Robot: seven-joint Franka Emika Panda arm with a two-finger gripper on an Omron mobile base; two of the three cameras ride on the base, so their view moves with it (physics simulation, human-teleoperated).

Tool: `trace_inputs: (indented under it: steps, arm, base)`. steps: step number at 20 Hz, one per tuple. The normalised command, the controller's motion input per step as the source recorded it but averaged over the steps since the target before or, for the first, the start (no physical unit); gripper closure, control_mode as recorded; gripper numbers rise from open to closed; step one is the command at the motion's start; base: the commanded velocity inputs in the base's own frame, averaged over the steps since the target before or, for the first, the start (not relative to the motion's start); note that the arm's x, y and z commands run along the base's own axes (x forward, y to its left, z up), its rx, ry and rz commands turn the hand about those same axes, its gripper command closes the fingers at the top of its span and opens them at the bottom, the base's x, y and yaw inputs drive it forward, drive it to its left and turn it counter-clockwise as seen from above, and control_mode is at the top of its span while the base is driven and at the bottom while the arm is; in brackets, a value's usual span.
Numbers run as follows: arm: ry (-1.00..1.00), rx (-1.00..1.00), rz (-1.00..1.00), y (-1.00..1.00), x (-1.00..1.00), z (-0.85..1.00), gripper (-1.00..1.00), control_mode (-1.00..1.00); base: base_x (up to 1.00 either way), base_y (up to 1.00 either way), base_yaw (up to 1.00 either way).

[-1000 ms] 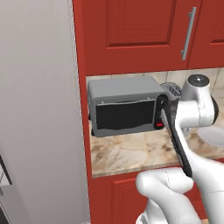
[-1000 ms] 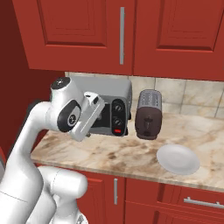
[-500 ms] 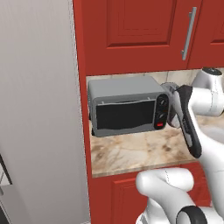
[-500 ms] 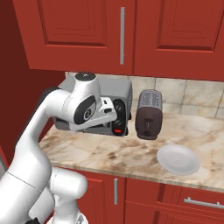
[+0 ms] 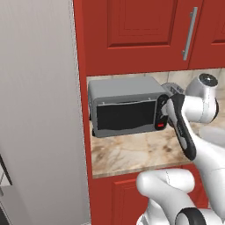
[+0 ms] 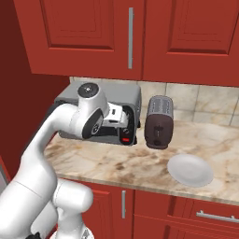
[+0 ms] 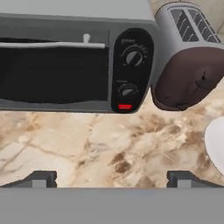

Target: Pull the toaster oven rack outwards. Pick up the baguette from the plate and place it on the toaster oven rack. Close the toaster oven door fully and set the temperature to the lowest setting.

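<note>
Looking from the left base view, we find the toaster oven (image 5: pixel 125 107) on the marbled desk (image 5: pixel 132 156) under red cabinets (image 5: pixel 136 35), its door (image 5: pixel 125 116) shut, so we judge the step is a clean approach to the knobs on the panel right of the door. From the right base view the arm fronts the oven, a brown toaster (image 6: pixel 158 122) beside it and a bare white plate (image 6: pixel 190 170) well apart. In the hand view the fingers (image 7: pixel 111 179) stand wide apart, empty, short of the knobs (image 7: pixel 132 57).

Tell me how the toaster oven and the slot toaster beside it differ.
The toaster oven is a wide grey box with a dark glass front; the slot toaster is narrower, rounded and dark brown. The toaster oven has two round knobs and a red button on its front; the toaster has slots on top. Both sit on the marble counter.
</note>
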Motion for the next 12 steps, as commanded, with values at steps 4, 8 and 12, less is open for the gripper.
trace_inputs:
  steps: [4,8,12]
  arm:
    - [-0.34,0.0,-0.12,0.05,0.5,-0.7,-1.0,-1.0]
    - [0.02,0.08,-0.03,-0.17,0.6,0.05,-1.0,-1.0]
    - [0.15,0.09,-0.15,-0.21,0.23,0.33,-1.0,-1.0]
  base:
    - [0.0,0.0,0.0]
    - [0.0,0.0,0.0]
    - [0.0,0.0,0.0]
